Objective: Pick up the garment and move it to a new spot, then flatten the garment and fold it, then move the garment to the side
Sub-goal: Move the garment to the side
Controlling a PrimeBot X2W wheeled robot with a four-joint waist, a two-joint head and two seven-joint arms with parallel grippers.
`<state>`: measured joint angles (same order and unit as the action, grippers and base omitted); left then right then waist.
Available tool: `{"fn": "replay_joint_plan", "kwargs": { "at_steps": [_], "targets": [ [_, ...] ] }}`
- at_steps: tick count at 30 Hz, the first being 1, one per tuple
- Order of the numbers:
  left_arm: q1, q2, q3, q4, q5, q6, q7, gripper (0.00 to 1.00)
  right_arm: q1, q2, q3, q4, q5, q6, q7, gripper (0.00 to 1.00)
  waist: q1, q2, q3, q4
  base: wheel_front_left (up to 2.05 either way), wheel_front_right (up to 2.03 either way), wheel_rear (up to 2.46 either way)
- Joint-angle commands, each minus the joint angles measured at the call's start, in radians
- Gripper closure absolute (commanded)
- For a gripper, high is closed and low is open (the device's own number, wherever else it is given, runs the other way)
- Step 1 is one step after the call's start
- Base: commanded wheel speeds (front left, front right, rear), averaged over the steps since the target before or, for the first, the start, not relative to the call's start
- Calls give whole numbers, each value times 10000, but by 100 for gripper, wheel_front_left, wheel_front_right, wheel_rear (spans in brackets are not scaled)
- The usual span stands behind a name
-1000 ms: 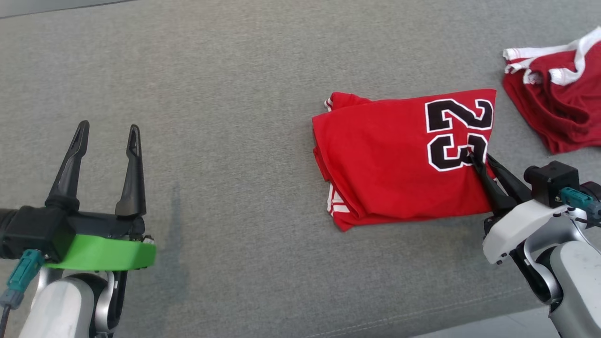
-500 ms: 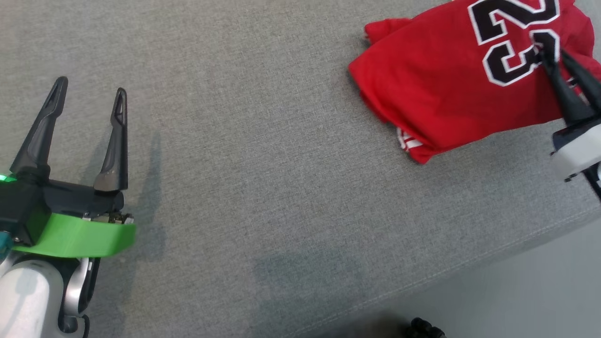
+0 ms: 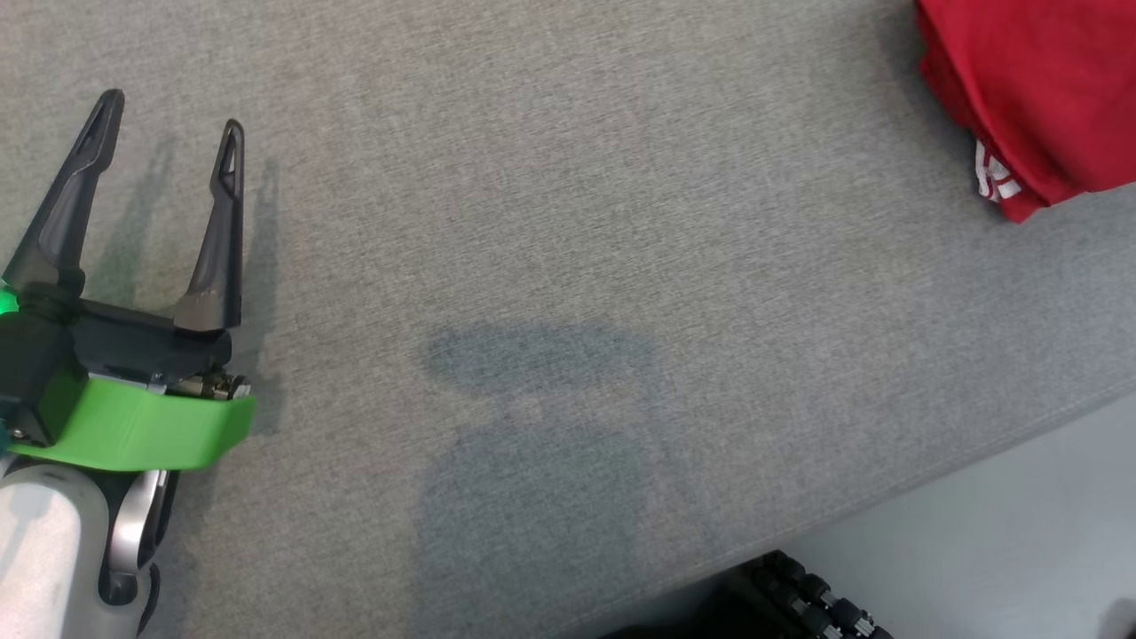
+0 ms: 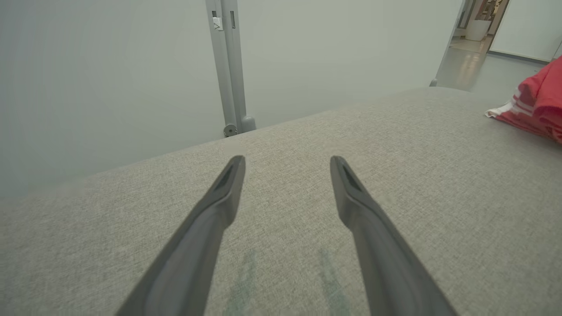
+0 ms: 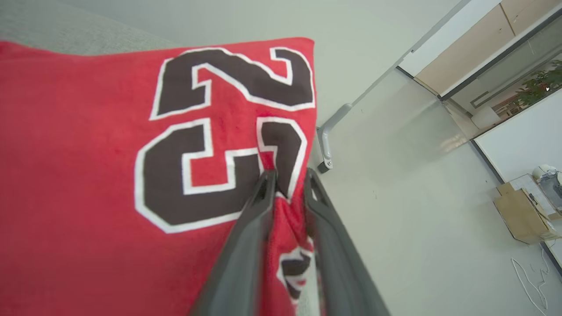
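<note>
A folded red jersey [image 3: 1029, 98] with a black-and-white number lies at the top right corner of the head view, partly cut off by the frame. Seen from the right wrist, my right gripper [image 5: 290, 175] is shut on the jersey [image 5: 88, 175], pinching its edge beside the number. My left gripper [image 3: 164, 138] stands open over bare grey fabric at the left, with nothing between its fingers. The left wrist view has the same open gripper [image 4: 287, 164] and a strip of the jersey [image 4: 538, 107] far off at the right edge.
The grey upholstered surface [image 3: 568, 266] spreads across the head view; its front edge [image 3: 887, 515] runs diagonally at the lower right, with pale floor beyond. A black ribbed part [image 3: 799, 595] shows at the bottom. A grey post [image 4: 228, 66] stands behind the surface.
The head camera has swung left and down, so the jersey has slid toward the top right corner. The right gripper has kept its hold on the jersey. The left gripper stays open.
</note>
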<state>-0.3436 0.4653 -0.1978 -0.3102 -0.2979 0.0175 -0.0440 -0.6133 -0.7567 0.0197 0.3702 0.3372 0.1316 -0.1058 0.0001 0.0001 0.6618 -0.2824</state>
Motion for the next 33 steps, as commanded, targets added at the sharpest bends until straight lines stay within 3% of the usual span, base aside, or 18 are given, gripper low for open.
{"fn": "replay_joint_plan", "kwargs": {
  "at_steps": [1,2,9,14,23,29,33],
  "targets": [
    [-153,85,11,7,77,-13,-9,0,-149,102,-35,93,20,-18,-43,40,-1,-1,197,205,0,0,0],
    [-180,78,-11,26,75,-22,-31,0,-265,231,-112,382,21,-18,-85,0,-1,-1,230,250,0,0,0],
    [-246,-50,-133,287,54,-9,-209,0,-610,1022,-391,1678,154,-19,-813,0,-1,-1,175,390,0,0,0],
    [-11,-167,-126,587,-64,99,-414,0,-160,1963,-1045,1591,168,-17,-1399,0,-1,-1,-297,343,0,0,0],
    [568,-523,-111,1142,-355,358,-859,0,1448,4161,-2066,-879,-696,-17,-1594,0,-1,-1,-1574,555,0,0,0],
    [932,-913,-151,1528,-578,562,-1201,0,2631,5618,-1819,-2770,-1286,-17,-1321,0,-1,-1,-2438,1275,0,0,0],
    [1097,-1062,-160,1713,-684,651,-1345,0,2949,6104,-1486,-3466,-1499,-17,-1040,0,-1,-1,-2791,1719,0,0,0]
  ]
}}
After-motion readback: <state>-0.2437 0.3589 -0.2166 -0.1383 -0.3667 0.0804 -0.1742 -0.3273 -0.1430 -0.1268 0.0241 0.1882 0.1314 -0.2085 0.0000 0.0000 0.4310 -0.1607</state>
